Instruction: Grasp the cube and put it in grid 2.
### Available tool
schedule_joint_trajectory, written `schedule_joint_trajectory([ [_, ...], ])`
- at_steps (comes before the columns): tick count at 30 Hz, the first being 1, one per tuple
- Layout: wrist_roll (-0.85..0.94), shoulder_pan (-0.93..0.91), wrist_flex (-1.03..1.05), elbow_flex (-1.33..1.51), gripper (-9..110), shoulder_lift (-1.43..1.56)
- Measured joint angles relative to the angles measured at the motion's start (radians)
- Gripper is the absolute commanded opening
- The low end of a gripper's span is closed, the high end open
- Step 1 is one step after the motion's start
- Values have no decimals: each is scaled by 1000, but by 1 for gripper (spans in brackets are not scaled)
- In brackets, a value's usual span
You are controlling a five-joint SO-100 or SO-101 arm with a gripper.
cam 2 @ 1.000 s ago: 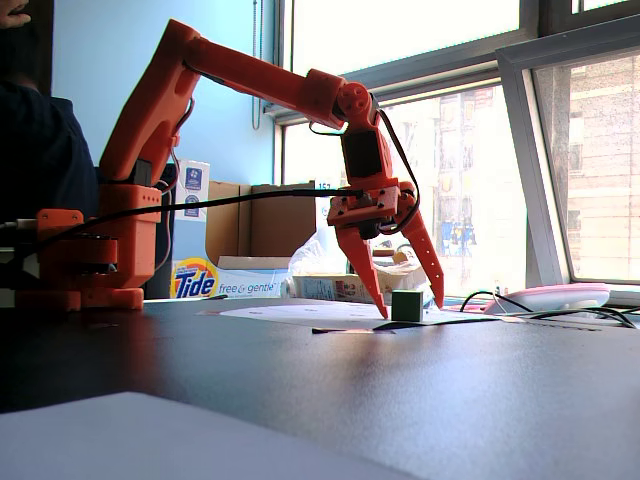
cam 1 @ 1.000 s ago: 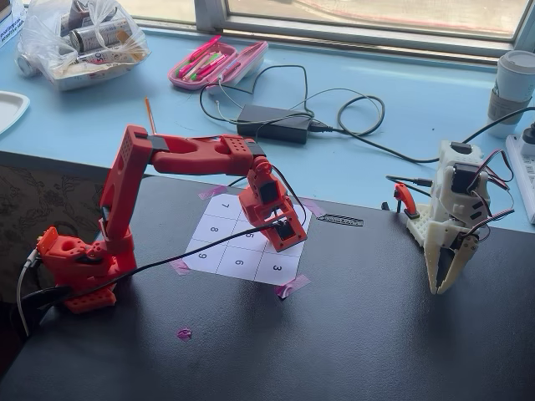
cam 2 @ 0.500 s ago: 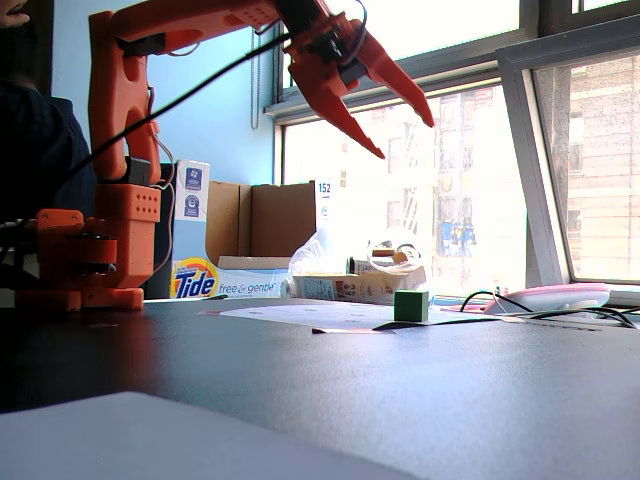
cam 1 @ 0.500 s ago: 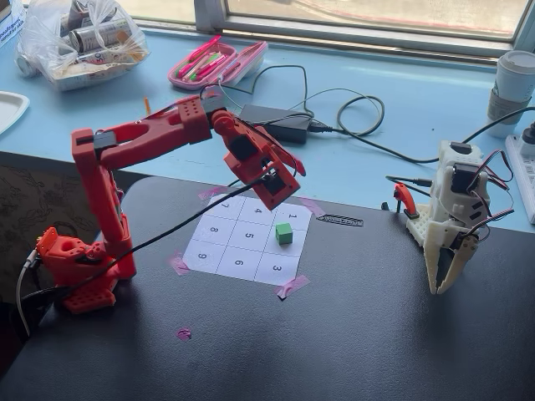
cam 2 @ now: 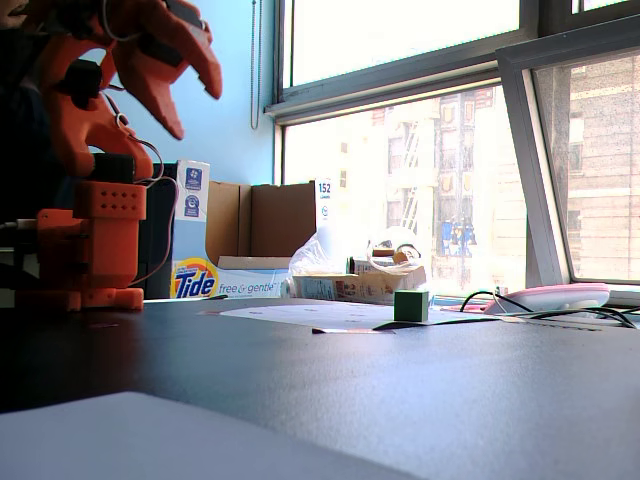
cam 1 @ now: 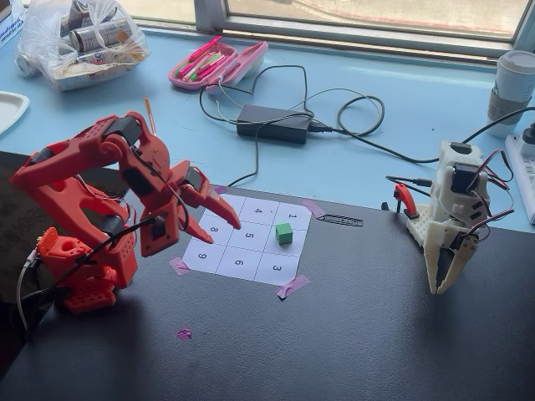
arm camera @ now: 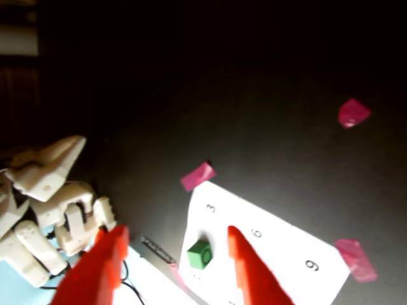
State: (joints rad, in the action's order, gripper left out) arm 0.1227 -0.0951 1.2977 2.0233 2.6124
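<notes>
The robot is a red-orange 3D-printed plastic arm (cam 1: 84, 200) built of chunky, blocky links with rounded joint housings. Its squat base (cam 1: 79, 267) and several link faces carry rows of small round holes. Black servo bodies show inside the joints, and thin black cables (cam 1: 109, 251) loop along the links and trail off the base. The red two-finger gripper (cam 1: 219, 224) ends in long, tapering, pointed claw-like fingers (arm camera: 254, 273).

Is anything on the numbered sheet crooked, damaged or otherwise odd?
Nothing stands out. The green cube sits upright and whole inside one square of the flat numbered sheet, in the column between squares 1 and 3. Pink tape holds the corners. The open red hand hangs apart from it.
</notes>
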Motion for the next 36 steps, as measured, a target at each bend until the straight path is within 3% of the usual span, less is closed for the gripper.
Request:
schedule_joint_trajectory([
  [8,31,-72,-44,428,20,233],
  [19,0,5,-189,815,20,419],
  [25,-3,18,-178,928,16,614],
  [29,-3,18,-173,979,0,681],
  [36,12,18,-183,1002,0,689],
])
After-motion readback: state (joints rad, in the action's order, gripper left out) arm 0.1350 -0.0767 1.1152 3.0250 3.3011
